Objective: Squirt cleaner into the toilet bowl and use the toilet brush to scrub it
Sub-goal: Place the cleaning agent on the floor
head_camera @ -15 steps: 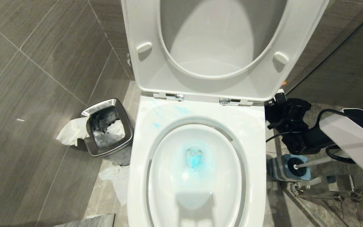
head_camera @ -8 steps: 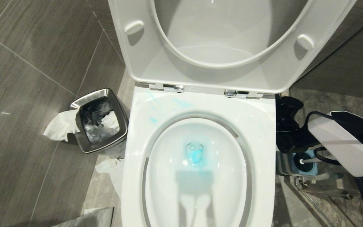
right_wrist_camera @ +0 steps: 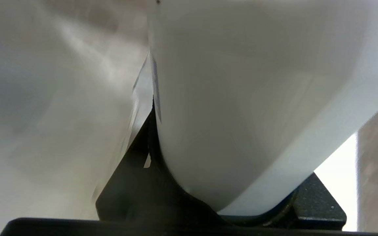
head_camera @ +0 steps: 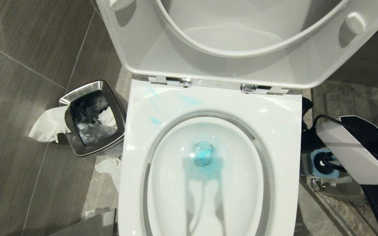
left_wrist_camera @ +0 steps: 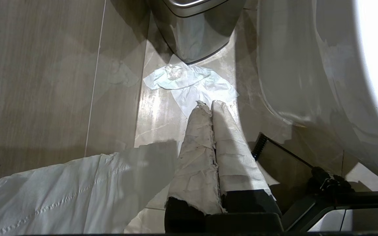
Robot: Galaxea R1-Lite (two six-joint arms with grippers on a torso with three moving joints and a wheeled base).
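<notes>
Grey tiled floor (head_camera: 18,65) is seen around the fixture. At nine o'clock from the toilet bowl (head_camera: 274,131) a small steel bin (head_camera: 118,114) is stood, lined with a dark bag; crumpled tissue (head_camera: 46,126) is draped over its far-left edge, and more paper (head_camera: 110,167) is spread on the floor just beside the bin's base.

The left gripper (left_wrist_camera: 210,104) is shown only in its wrist view, held low over the floor and aimed at that paper, with the bin beyond and the bowl's outer wall alongside. Its jaws, wrapped in pale tape, are pressed together and nothing is held. A white cloth (left_wrist_camera: 61,190) is laid close to it.

At the centre, the seat and lid (head_camera: 149,49) are raised at twelve o'clock. The cleaner (head_camera: 203,156) is pooled turquoise in the water at the bowl's middle, and pale blue smears (head_camera: 154,120) are left on the rim at about ten o'clock.

At three o'clock from the bowl, the toilet brush (head_camera: 322,163) is seated in its square blue-grey holder (head_camera: 315,157) on the floor, largely covered by the white-cased right arm (head_camera: 349,154). The right gripper (head_camera: 308,139) is lowered between the bowl's side and the holder; its jaws are partly open, most likely closed on something, and a blurred white surface fills its wrist view.
</notes>
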